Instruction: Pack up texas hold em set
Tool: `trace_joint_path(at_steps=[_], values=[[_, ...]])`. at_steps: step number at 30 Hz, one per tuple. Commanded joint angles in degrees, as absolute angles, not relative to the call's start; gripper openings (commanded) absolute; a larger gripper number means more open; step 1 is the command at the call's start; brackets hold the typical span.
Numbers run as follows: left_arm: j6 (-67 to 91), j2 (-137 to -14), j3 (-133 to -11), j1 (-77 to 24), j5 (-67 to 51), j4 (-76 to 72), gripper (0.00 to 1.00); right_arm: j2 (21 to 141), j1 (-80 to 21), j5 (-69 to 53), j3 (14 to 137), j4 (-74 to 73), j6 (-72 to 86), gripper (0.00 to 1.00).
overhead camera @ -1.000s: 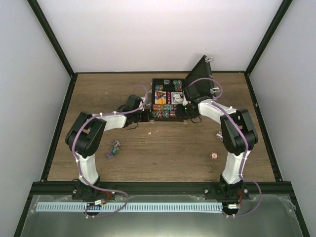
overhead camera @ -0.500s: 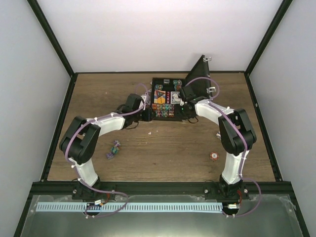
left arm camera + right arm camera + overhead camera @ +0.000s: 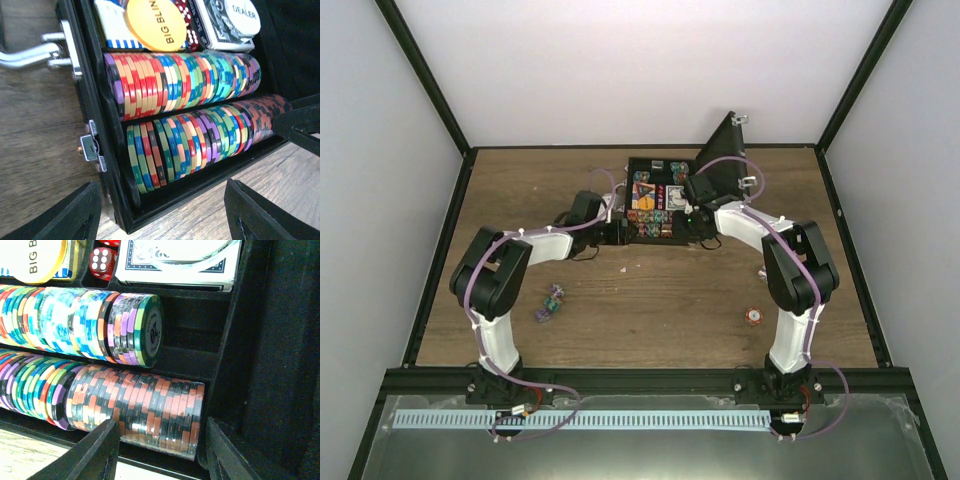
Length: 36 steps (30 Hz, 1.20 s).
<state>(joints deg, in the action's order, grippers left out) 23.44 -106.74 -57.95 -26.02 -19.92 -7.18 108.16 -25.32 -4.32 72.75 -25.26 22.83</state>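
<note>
Black case [image 3: 102, 120], perhaps felt-lined, holds ribbed striped chip rows [image 3: 190, 80].

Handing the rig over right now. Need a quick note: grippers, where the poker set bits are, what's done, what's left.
Left gripper: open, empty, at the case's near left corner.
Right gripper: part shut, holding chips in the lower row, at the near right corner.
Case sits open at the far middle of the table, lid raised on its right.
Done: two chip rows, card decks, red dice and the Big Blind button are in the case.
Left: loose chips by the left arm and a single chip by the right arm. The upper row has room at its right end. Then shut the lid.
</note>
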Motion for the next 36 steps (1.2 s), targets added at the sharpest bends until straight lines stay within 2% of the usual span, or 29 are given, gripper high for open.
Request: trace_joint_path(at_steps=[1, 10, 25, 32, 36], values=[[24.2, -109.7, -58.8, -25.8, -23.5, -10.0, 0.69, 112.7, -26.7, -5.3, 72.2, -26.7, 23.1, 0.48], [22.4, -113.8, -59.6, -25.9, -29.3, -13.0, 0.65, 114.0, -26.9, -11.8, 72.9, -25.1, 23.3, 0.47], [17.8, -113.7, -59.5, -29.3, -36.7, -14.6, 0.65, 115.4, -27.7, -23.4, 76.3, -22.9, 26.0, 0.48], [16.8, -112.5, -59.8, -29.5, -29.8, -10.7, 0.65, 115.2, -27.7, -17.9, 76.0, -24.0, 26.5, 0.47], [16.4, -109.3, -59.6, -29.0, -24.4, -8.5, 0.72, 114.0, -27.7, -13.2, 75.6, -25.3, 26.1, 0.49]])
